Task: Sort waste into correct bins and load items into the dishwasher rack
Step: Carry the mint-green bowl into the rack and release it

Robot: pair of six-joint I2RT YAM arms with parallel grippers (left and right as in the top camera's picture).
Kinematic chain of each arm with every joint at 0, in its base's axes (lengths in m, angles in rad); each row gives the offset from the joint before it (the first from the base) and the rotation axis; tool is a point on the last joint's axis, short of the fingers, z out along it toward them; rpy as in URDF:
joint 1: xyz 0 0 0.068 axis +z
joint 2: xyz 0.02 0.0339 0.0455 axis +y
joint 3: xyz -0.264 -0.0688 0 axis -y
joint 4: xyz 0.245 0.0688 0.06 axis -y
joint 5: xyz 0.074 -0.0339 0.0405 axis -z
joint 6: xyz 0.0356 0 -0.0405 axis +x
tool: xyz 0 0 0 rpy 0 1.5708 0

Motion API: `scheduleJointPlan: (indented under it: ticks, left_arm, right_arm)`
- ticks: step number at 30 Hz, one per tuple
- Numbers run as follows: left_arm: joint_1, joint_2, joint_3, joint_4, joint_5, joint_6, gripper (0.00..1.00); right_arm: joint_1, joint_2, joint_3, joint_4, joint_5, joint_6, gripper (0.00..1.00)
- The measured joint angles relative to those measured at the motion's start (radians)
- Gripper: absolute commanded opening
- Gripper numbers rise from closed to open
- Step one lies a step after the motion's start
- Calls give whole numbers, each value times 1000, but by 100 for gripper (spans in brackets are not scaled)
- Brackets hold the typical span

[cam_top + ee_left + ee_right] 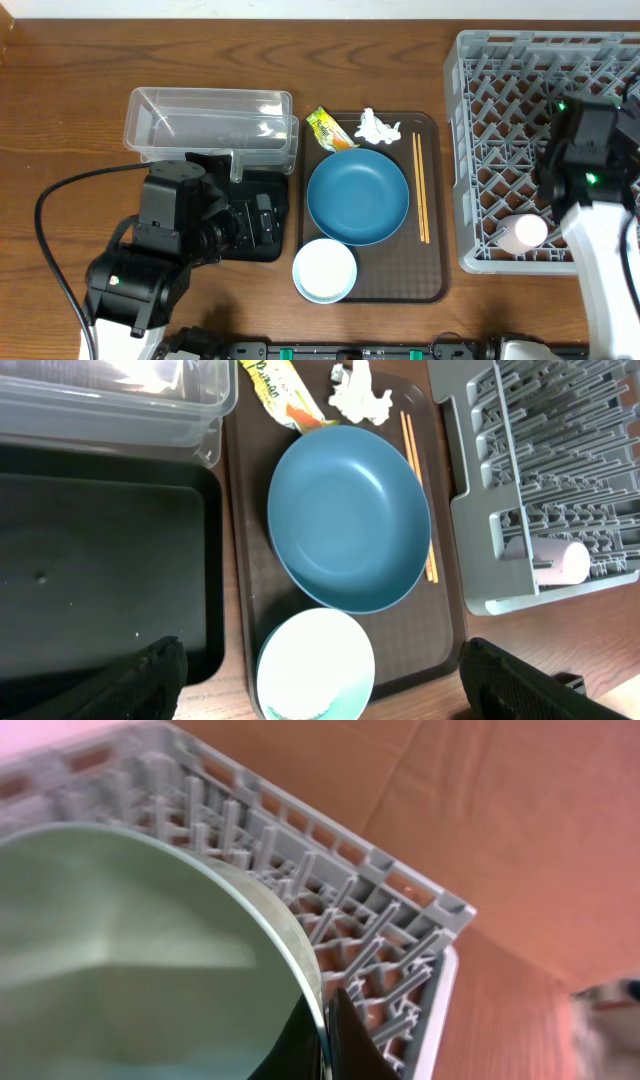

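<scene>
The grey dishwasher rack (500,150) fills the table's right side, a small pink cup (524,232) lying on its side in its near corner. Over the rack, the right gripper (326,1030) is pinched on the rim of the pale mint bowl (130,950). At centre, the brown serving tray (432,270) carries the dark-blue bowl-plate (357,197), the white bowl (324,270) at its front-left corner, wooden chopsticks (421,190), a snack wrapper (325,127) and a crumpled tissue (376,127). To the left sit the clear tub (210,122) and the black tray (100,560), where the left gripper (322,660) hangs spread wide, holding nothing.
</scene>
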Motion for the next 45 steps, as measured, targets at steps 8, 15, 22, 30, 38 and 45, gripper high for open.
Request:
scheduleJointPlan:
  ticks: [8, 15, 22, 30, 38, 45]
  left_arm:
    - [0, 0, 2, 0, 0, 0, 89]
    - [0, 0, 2, 0, -2, 0, 89]
    - [0, 1, 2, -1, -2, 0, 89]
    - [0, 1, 2, 0, -2, 0, 89]
    - [0, 1, 2, 0, -2, 0, 89]
    - [0, 1, 2, 0, -2, 0, 89]
  right_arm:
    - [0, 251, -2, 324, 180, -291, 1]
    - [-6, 304, -1, 504, 257, -507, 1]
    - [-59, 433, -1, 676, 279, -756, 1]
    - [-19, 482, 6, 723, 309, -908, 16]
    - [108, 500, 6, 716, 319, -953, 97]
    - [248, 450, 5, 637, 281, -959, 97]
